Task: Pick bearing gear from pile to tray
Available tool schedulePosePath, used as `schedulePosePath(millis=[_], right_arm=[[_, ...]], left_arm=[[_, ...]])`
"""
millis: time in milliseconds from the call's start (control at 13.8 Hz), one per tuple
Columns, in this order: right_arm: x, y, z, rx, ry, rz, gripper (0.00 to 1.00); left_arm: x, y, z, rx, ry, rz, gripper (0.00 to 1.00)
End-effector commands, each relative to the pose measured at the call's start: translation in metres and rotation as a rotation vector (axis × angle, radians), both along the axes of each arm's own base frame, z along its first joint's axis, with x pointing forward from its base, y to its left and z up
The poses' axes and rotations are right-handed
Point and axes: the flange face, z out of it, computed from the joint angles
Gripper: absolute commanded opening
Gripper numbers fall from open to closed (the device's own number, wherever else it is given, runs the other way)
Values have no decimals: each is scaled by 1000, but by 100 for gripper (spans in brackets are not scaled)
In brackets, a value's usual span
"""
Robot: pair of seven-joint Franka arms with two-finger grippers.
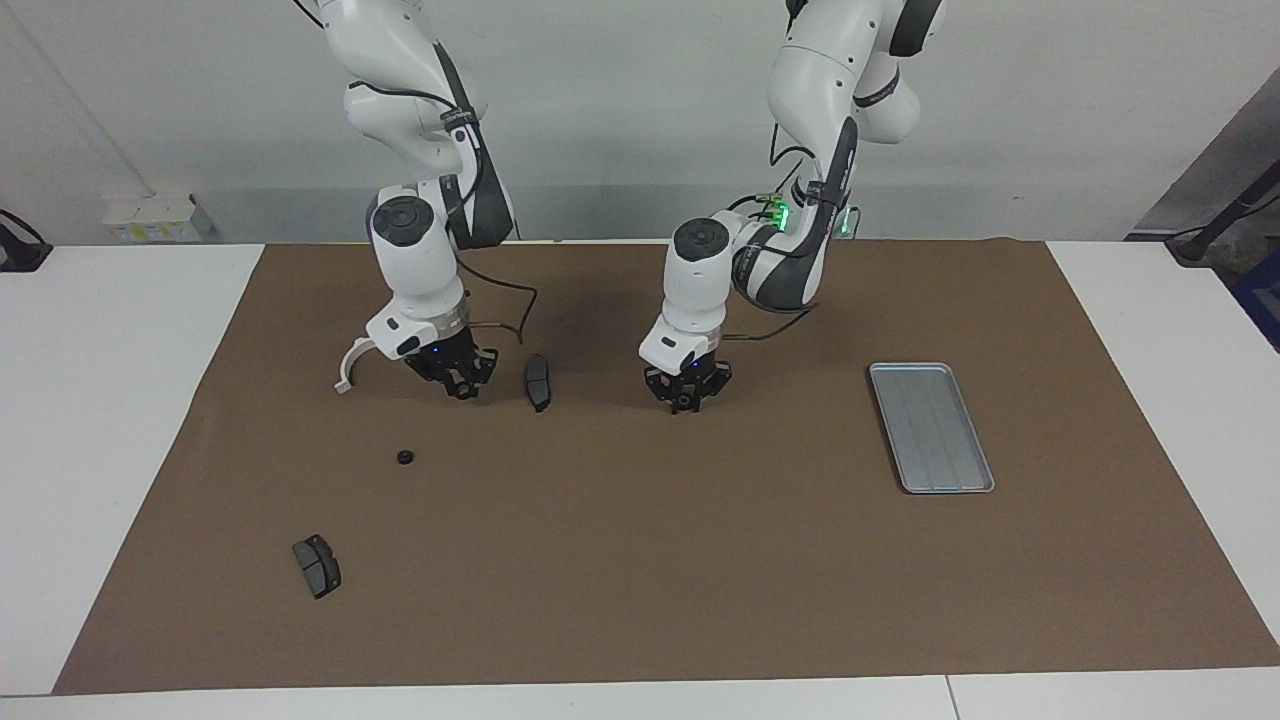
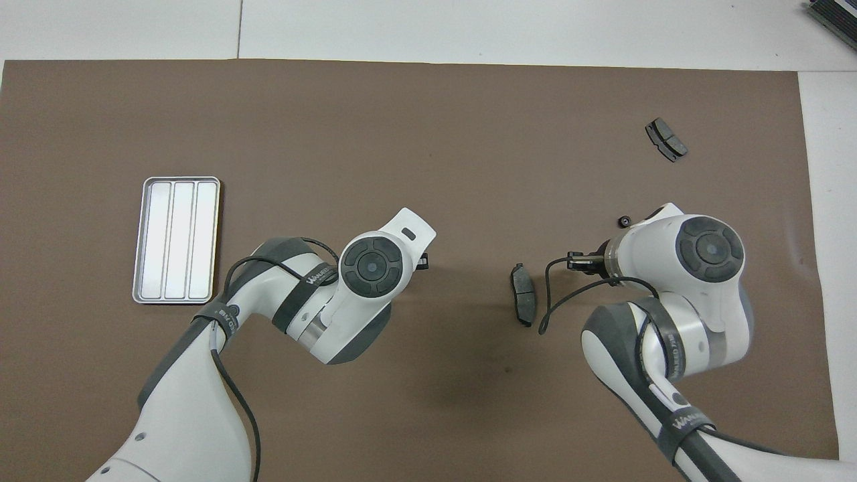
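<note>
The silver ribbed tray (image 1: pixel 946 489) lies empty toward the left arm's end of the table, also in the overhead view (image 2: pixel 177 179). The pile is scattered toward the right arm's end: a white half-ring (image 1: pixel 349 366), a dark grey pad (image 1: pixel 538 381) (image 2: pixel 523 294), a second pad (image 1: pixel 317 566) (image 2: pixel 666 139) and a small black ring (image 1: pixel 404 457) (image 2: pixel 624 220). My right gripper (image 1: pixel 462 390) (image 2: pixel 581 262) hangs just above the mat between the half-ring and the first pad, its fingers drawn in on a small black ring. My left gripper (image 1: pixel 685 404) (image 2: pixel 421 258) hangs over the mat between that pad and the tray, likewise shut on a black ring.
A brown mat (image 1: pixel 640 560) covers most of the white table. The half-ring is hidden under the right arm in the overhead view. A black cable (image 2: pixel 546 314) loops from the right wrist beside the first pad.
</note>
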Motion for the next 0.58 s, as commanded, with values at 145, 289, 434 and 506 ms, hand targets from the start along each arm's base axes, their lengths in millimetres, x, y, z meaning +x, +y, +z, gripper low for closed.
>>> schedulePosePath(millis=[145,289,434,506], right_arm=[[11,40,8,70,-8,-16,0],[15,85,10,80,-10,-61,0],[14,138,8,95,-15,-100,0],[15,161,7,104,-22,-128,0]], left_arm=[[83,86,53,-13,-20,167,0],[112,152,66,-7,-21,213,0],[130,225,70,-24,27,212,0],[134,257,75,-43,43,176,0]])
